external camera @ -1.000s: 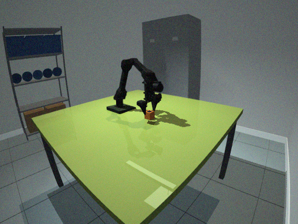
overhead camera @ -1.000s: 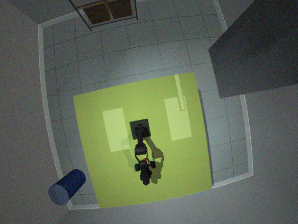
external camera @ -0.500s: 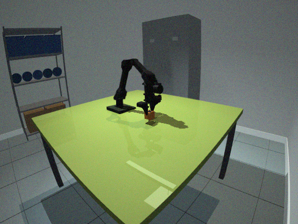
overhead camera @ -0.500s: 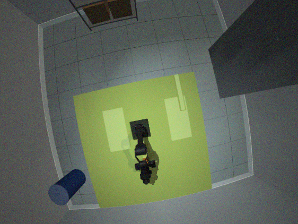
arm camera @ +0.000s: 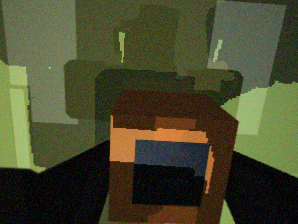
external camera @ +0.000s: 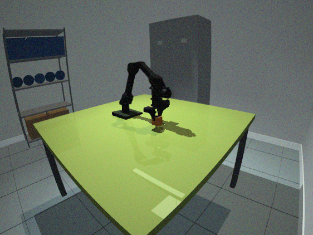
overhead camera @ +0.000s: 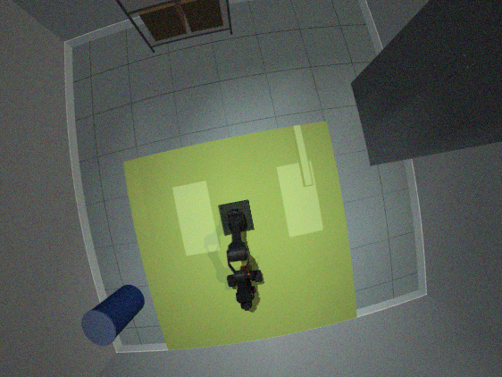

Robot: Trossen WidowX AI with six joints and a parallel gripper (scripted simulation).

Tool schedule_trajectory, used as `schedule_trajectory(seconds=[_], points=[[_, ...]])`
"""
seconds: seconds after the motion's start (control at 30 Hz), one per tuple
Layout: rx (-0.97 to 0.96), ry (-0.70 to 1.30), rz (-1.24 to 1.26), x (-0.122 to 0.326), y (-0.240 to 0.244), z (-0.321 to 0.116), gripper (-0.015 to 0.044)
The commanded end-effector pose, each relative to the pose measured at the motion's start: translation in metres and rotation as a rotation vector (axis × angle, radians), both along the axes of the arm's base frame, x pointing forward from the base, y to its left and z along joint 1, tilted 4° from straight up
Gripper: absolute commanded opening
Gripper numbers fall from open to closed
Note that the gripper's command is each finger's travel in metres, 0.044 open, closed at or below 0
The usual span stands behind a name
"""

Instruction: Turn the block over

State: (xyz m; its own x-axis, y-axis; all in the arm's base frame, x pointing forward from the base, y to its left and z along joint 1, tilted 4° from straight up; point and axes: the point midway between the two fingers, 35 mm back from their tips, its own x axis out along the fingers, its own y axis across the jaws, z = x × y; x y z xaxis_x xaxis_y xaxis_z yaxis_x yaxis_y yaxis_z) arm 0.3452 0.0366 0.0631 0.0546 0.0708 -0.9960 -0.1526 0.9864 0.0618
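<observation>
The orange block [overhead camera: 248,273] [external camera: 157,121] [arm camera: 122,145] rests on the yellow-green table [overhead camera: 304,277] [external camera: 100,156]. Its marked side, with a dark blue square [arm camera: 171,152], faces up toward the wrist camera and is partly in shadow. My gripper [external camera: 157,117] [arm camera: 165,152] points down and is shut on the block, with one black finger against each of two opposite sides. The block's underside is hidden. In the top view the arm covers most of the block.
The arm's dark base plate [overhead camera: 223,225] [external camera: 118,114] stands on the table behind the block. A blue cylinder [overhead camera: 121,308] is beyond the table's edge. A tall dark cabinet [overhead camera: 429,103] [external camera: 175,64] and a shelf rack [external camera: 42,81] stand away from the table.
</observation>
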Motion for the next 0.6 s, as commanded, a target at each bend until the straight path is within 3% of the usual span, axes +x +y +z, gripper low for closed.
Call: schedule_trajectory(seconds=[0.0, 0.13, 0.57], points=[[0.002, 0.004, -0.004, -0.001, 0.0, -0.001, 0.0103], [0.002, 0.004, -0.004, -0.001, -0.001, 0.014, 0.0], [0.015, -0.081, -0.011, -0.001, -0.002, 0.026, 0.0]])
